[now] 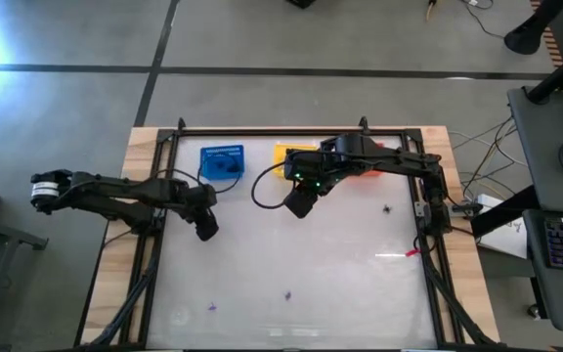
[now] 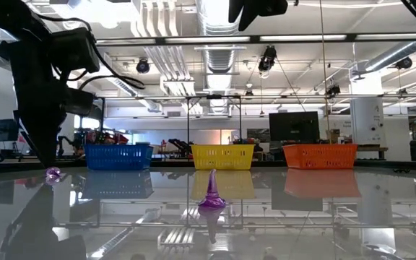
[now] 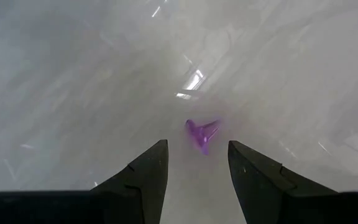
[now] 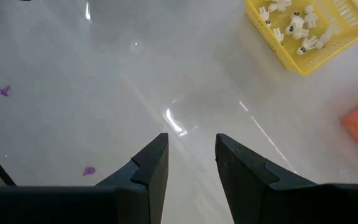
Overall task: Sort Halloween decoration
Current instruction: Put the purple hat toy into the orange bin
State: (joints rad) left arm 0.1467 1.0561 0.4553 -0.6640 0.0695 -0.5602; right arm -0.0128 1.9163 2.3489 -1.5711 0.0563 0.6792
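left tool (image 3: pixel 194 171) hangs over the left part of the tabletop (image 1: pixel 340 293), fingers spread, nothing in them. its wrist view shows a purple trinket (image 3: pixel 201 133) lying on the glossy surface just ahead of the gap between the fingertips, apart from both. looks like the pre-grasp step: next move calls for going down so the fingers straddle it, then closing. it's tiny and the surface is slick, so centring matters or it skates away.

blue basket (image 1: pixel 222 162) sits at the far edge; contents can't be made out. yellow basket (image 4: pixel 303 31) just right of it holds a heap of small white trinkets (image 4: pixel 291 22). orange-red basket (image 2: pixel 320 155) is furthest right, mostly hidden under the right arm from above; something purple shows at its edge in the right wrist view, can't tell what.

right tool (image 4: pixel 191 165) waits above the tabletop near the yellow basket, fingers parted, empty.

leftovers on the tabletop: two purple bits (image 1: pixel 211 306) near the front edge, one black trinket (image 1: pixel 387 208) on the right side.
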